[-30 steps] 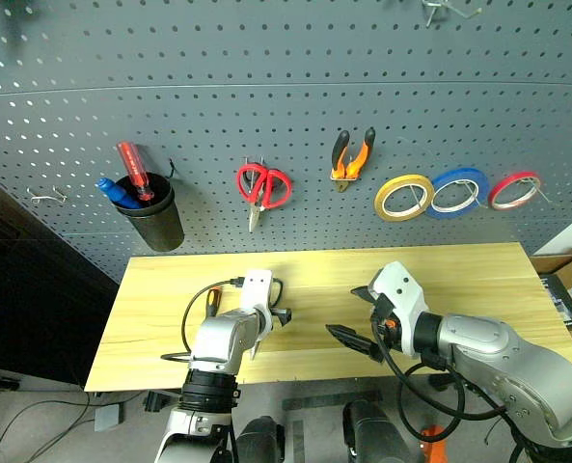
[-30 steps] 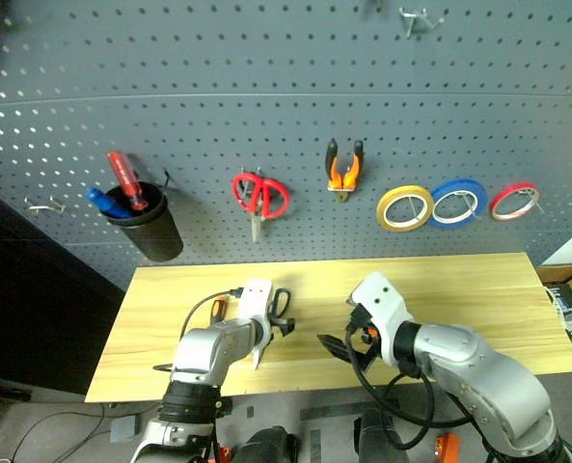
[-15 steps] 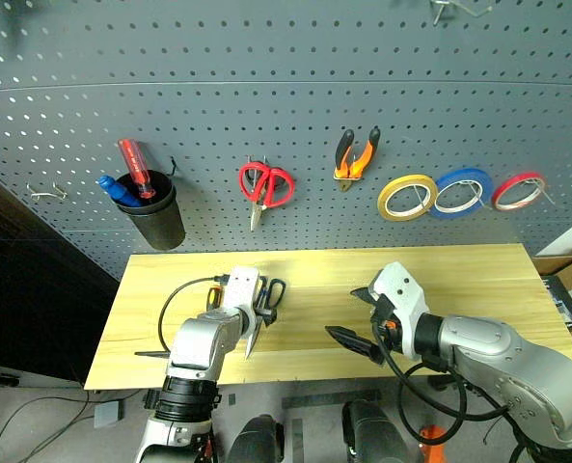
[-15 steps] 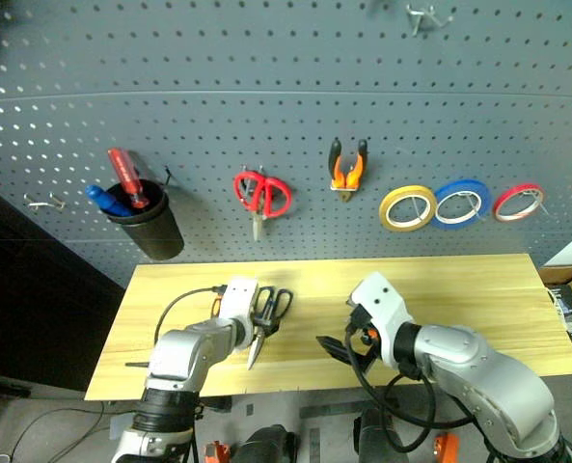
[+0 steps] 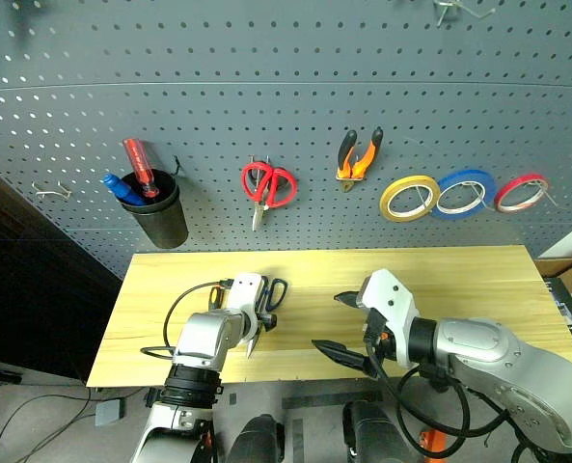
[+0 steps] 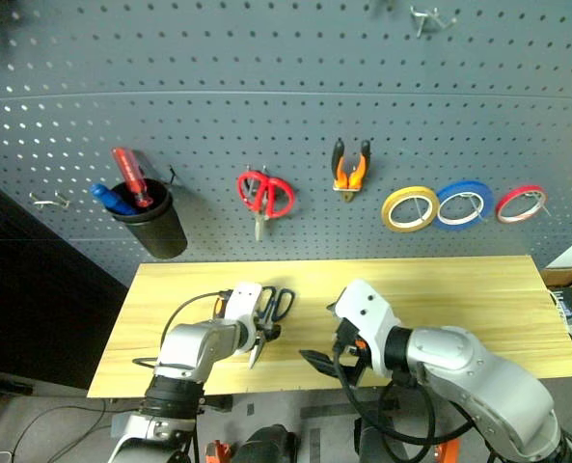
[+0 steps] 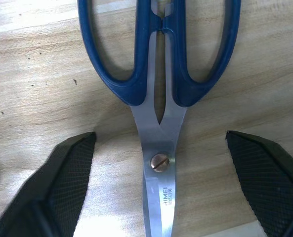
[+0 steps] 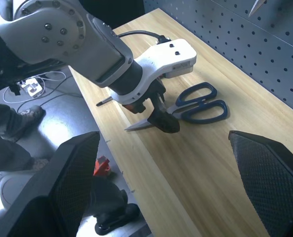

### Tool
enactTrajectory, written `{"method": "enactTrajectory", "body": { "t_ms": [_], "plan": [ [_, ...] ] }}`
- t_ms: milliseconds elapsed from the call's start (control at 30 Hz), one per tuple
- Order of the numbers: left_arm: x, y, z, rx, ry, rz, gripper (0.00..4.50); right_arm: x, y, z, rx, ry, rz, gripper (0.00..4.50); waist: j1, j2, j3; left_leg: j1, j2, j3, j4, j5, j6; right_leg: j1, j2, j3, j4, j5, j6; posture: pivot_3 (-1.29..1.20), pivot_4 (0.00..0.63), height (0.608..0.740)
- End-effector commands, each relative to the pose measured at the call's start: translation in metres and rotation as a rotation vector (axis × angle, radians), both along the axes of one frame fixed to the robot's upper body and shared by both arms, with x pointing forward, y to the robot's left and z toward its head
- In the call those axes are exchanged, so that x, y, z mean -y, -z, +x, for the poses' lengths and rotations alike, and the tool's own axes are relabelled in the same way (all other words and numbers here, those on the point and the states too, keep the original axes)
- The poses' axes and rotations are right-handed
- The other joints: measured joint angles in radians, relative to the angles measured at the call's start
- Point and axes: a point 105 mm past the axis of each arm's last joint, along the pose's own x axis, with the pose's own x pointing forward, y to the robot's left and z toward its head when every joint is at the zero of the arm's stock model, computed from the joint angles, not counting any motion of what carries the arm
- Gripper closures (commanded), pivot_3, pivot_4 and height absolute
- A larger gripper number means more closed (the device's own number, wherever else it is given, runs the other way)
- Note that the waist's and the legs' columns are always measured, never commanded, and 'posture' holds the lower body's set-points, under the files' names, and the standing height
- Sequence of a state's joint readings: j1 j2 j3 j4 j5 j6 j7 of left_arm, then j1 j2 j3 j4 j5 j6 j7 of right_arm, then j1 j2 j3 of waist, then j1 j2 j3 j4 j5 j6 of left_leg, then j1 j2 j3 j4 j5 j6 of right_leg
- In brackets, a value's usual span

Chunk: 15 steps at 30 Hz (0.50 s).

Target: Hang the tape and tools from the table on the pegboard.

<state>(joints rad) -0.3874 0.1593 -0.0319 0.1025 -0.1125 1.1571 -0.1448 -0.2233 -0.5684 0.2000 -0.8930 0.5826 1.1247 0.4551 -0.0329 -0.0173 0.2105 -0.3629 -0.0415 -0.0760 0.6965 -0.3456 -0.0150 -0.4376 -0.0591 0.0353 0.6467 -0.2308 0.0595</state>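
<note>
The scissors (image 7: pixel 158 89) lie flat on the pale wood bench (image 5: pixel 478 280): two dark blue oval loops, steel blades closed to a point, a brass screw at the pivot. The left gripper (image 7: pixel 158 197) hangs over them, one finger on each side of the blades near the pivot, not yet touching them. The right gripper (image 5: pixel 341 326) is right of the scissors with its fingers wide apart, holding nothing.

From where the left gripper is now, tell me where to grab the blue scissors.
Probably the steel neck at the pivot screw of the scissors, from above: they lie flat and closed on the table, and the left gripper already straddles that narrow part, open.
</note>
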Motion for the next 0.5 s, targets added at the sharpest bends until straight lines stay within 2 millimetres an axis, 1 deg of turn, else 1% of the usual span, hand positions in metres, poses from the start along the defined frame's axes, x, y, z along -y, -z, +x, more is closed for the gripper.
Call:
{"method": "enactTrajectory", "body": {
  "t_ms": [33, 267, 300, 433, 500],
  "plan": [
    [0.000, 0.011, -0.006, -0.040, 0.004, -0.014, 1.47, -0.004, -0.006, -0.008, 0.026, -0.040, 0.016, 0.00, 0.001, 0.000, 0.000, 0.000, 0.000, 0.000, 0.000, 0.000, 0.000, 0.000, 0.000, 0.000, 0.000, 0.000, 0.000, -0.11, 0.228, 0.740],
    [-0.005, 0.011, -0.002, -0.015, -0.002, -0.038, 3.54, 0.004, -0.002, -0.004, 0.025, -0.009, -0.007, 0.00, 0.001, 0.000, 0.000, 0.000, 0.000, 0.000, 0.000, 0.000, 0.000, 0.000, -0.003, -0.001, 0.000, 0.000, 0.000, -0.11, 0.217, 0.740],
    [-0.005, 0.011, -0.002, -0.015, 0.001, -0.040, 3.64, 0.005, -0.001, -0.004, 0.026, -0.008, -0.011, 0.00, 0.001, 0.000, 0.000, 0.000, 0.000, 0.000, 0.000, 0.000, 0.000, 0.000, -0.003, -0.001, 0.000, 0.000, 0.000, -0.11, 0.217, 0.740],
    [-0.008, 0.006, 0.000, 0.017, 0.041, -0.043, 3.64, 0.007, 0.000, -0.004, 0.036, 0.002, -0.019, 0.00, 0.000, 0.000, 0.000, 0.000, -0.001, 0.000, 0.000, 0.000, 0.000, 0.000, -0.003, -0.001, -0.001, 0.000, 0.000, -0.12, 0.212, 0.740],
    [-0.012, -0.005, 0.006, 0.118, 0.105, -0.023, 3.64, 0.009, -0.002, -0.002, 0.058, 0.022, -0.017, 0.00, 0.000, 0.000, 0.000, 0.000, 0.000, 0.000, 0.000, 0.000, 0.000, 0.000, -0.003, -0.001, -0.001, 0.000, 0.000, -0.12, 0.212, 0.740]
  ]
}}
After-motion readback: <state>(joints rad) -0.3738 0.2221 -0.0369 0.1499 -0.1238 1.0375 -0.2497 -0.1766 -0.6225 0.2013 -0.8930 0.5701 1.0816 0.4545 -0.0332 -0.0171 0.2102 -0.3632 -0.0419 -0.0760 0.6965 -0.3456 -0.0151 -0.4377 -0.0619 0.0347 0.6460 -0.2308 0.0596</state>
